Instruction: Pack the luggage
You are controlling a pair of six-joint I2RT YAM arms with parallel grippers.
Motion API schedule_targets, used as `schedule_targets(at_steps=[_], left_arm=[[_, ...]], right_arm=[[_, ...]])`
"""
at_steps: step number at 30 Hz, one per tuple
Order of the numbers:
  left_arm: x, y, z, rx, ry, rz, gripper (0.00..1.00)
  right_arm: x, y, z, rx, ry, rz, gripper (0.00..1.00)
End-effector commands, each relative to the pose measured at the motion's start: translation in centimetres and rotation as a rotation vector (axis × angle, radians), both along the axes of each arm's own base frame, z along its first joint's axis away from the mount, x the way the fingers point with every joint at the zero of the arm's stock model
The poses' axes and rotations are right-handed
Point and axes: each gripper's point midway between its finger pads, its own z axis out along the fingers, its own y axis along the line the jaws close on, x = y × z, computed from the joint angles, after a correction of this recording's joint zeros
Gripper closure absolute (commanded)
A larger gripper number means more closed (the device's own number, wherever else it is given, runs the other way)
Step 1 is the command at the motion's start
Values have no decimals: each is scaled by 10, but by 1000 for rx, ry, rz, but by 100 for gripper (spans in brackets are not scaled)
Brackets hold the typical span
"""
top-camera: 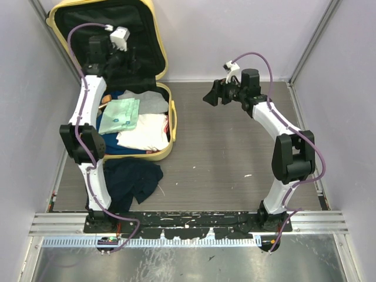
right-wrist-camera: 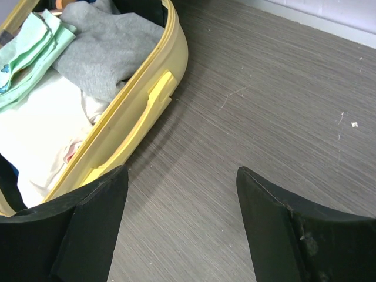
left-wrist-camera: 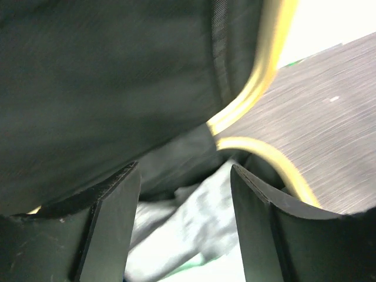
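Observation:
The pale-yellow luggage [top-camera: 169,138] lies open at the far left, its black-lined lid [top-camera: 76,17] standing upright. Its base holds folded clothes: a mint-green piece [top-camera: 120,115], a grey one [top-camera: 147,101] and a white one [top-camera: 144,132]. My left gripper [top-camera: 136,60] is open and empty, close in front of the lid lining [left-wrist-camera: 106,76], above the grey garment [left-wrist-camera: 200,223]; its own view shows it [left-wrist-camera: 185,217]. My right gripper [top-camera: 210,94] is open and empty above the table, right of the luggage's yellow handle [right-wrist-camera: 158,94]; its own view shows it [right-wrist-camera: 182,217].
A dark navy garment [top-camera: 134,179] lies crumpled on the table in front of the luggage, by the left arm's base. Grey walls close in on the left, back and right. The wood-grain table [top-camera: 235,153] stretches right of the luggage.

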Motion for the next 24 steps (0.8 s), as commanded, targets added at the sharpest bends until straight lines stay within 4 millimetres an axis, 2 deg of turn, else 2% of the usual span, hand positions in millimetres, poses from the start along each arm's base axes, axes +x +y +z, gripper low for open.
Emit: schedule_targets(at_steps=[1, 5, 8, 12, 14, 18, 21, 22, 24], left_arm=[[2, -76, 109, -160, -309, -133, 38], [22, -109, 121, -230, -389, -132, 43], [41, -122, 123, -244, -441, -93, 43], [64, -126, 123, -208, -523, -30, 44], [74, -121, 122, -176, -565, 31, 47], [86, -114, 119, -138, -614, 107, 48], [91, -121, 107, -77, -626, 89, 47], [92, -124, 103, -53, -632, 83, 49], [92, -128, 103, -51, -638, 74, 60]], right_arm=[[7, -1, 34, 9, -96, -14, 21], [-4, -6, 28, -14, -88, -22, 21], [-10, -8, 28, -24, -82, -25, 21], [-15, -11, 30, -27, -82, -35, 21], [-17, -13, 31, -25, -82, -41, 21], [-20, -14, 33, -13, -76, -44, 20], [-22, -13, 32, 0, -73, -47, 21], [-23, -13, 31, 1, -71, -46, 20], [-23, -13, 28, -1, -66, -49, 20]])
